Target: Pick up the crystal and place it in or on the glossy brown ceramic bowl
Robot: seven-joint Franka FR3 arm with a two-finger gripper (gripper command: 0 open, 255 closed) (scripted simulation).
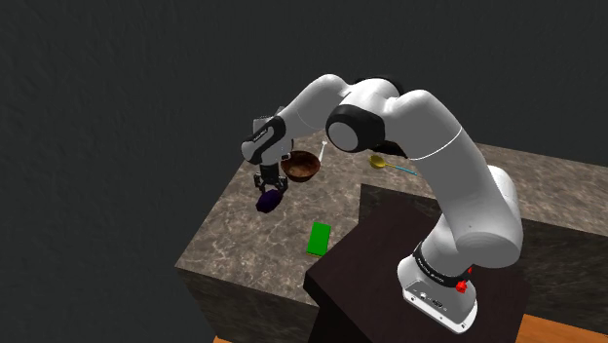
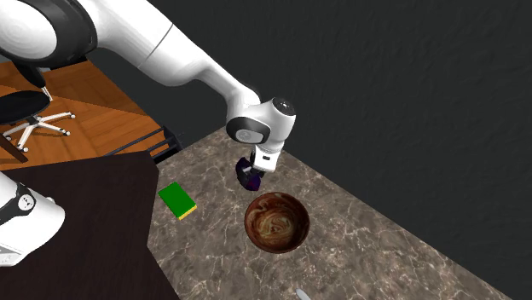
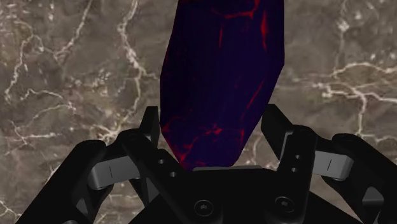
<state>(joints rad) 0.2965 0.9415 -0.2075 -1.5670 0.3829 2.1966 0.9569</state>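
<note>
Gripper (image 3: 212, 114) jaws pinch the dark purple crystal (image 3: 219, 70) at its narrow end, presumably for carrying to the nearby brown bowl (image 2: 276, 223).

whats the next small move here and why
Probably lift straight up a little. The gripper looks shut on the dark purple crystal, which sits low by the countertop, and the brown bowl beside it has a rim to clear.

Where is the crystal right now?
The crystal is clasped in the gripper, just to the shoulder view's lower left of the brown bowl.
</note>
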